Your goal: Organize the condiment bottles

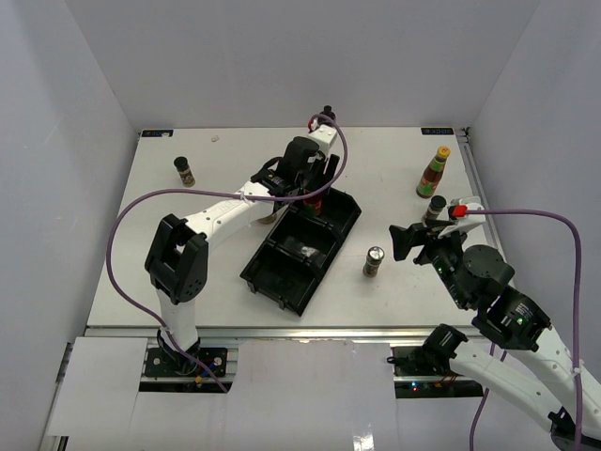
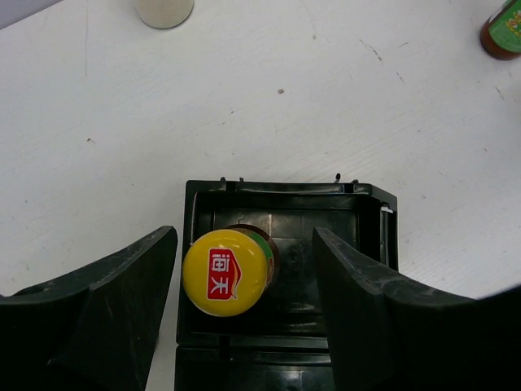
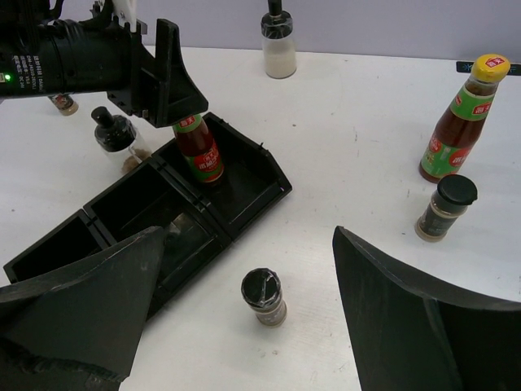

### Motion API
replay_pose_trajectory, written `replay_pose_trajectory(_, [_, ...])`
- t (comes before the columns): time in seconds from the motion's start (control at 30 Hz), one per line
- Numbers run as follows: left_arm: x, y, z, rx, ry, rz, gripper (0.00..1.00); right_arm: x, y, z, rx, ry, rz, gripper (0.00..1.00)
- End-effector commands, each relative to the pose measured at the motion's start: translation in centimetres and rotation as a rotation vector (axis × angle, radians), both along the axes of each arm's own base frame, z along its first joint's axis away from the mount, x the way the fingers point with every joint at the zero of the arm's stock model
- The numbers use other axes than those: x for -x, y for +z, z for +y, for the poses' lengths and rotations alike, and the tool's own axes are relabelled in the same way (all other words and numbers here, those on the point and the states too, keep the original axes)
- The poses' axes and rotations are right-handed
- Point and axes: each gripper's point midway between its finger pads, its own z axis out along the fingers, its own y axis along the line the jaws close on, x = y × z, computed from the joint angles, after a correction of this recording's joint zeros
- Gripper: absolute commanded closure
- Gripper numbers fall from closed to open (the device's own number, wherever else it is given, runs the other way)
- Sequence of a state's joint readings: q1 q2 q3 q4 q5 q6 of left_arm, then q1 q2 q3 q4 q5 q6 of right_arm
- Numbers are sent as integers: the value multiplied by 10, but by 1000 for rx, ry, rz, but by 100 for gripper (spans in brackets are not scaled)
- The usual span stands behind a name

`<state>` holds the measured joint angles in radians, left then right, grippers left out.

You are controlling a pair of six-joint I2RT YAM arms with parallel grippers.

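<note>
Red-sauce bottle, green neck, yellow cap [image 2: 225, 272], stands upright in end compartment of black divided tray [image 2: 277, 187], between left gripper's [image 2: 244, 236] spread fingers, touching neither. We judge placement done; next, back away from the bottle. Right gripper [image 3: 248, 235] spread, empty.

We record broad black matt wedge fingers [image 2: 98, 314], scuffed, white arm links [image 1: 221, 214], black joint housings [image 1: 178, 258], purple cables [image 1: 117, 246] behind the fingers, green lamp [image 3: 8, 78] behind left fingers, red fitting [image 1: 457, 210] behind right fingers.

Left claw [image 1: 316, 181] hangs over a red-sauce bottle [image 1: 315, 204] in the tray [image 1: 274, 271].
</note>
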<state>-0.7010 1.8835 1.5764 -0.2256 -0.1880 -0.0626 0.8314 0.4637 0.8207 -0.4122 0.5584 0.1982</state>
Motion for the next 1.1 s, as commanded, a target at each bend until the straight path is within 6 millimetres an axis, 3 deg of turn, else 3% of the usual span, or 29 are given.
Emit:
replay_pose_trajectory(0.0, [5,45,2,68,7,-70,19,-2,20,-5,-38,-30,-44,10])
replay_pose_trajectory(0.23, [21,95,8,125,-8,-79,13,-19,23,7,16,-69,35,10])
replay_pose_trajectory(0.3, [29,114,12,136,-14,-77,11,-30,20,19,70,-73,83,10])
replay_pose_trajectory(0.4, [38,146,20,158,-10,-101,9,-45,39,26,83,-112,87,10])
replay_pose_trajectory(0.5, [51,160,37,161,28,-83,8,-72,44,23,109,-188,110,10])
replay_pose_trajectory(0.67, [90,150,67,185,87,30,8,-130,52,-10,78,-272,162,10])
replay_pose_trajectory(0.7, [103,140,77,181,95,53,8,-145,48,-30,77,-334,184,10])
replay_pose_trajectory(0.8, [130,119,92,216,108,110,8,-167,31,-58,81,-411,237,10])
replay_pose_trajectory(0.87, [155,118,100,282,74,118,8,-179,16,-80,56,-456,272,10])
replay_pose_trajectory(0.93, [170,100,100,297,36,152,8,-188,2,-95,14,-481,278,9])
replay_pose_trajectory(1.07, [192,89,115,325,27,146,8,-207,-29,-115,-58,-501,281,7])
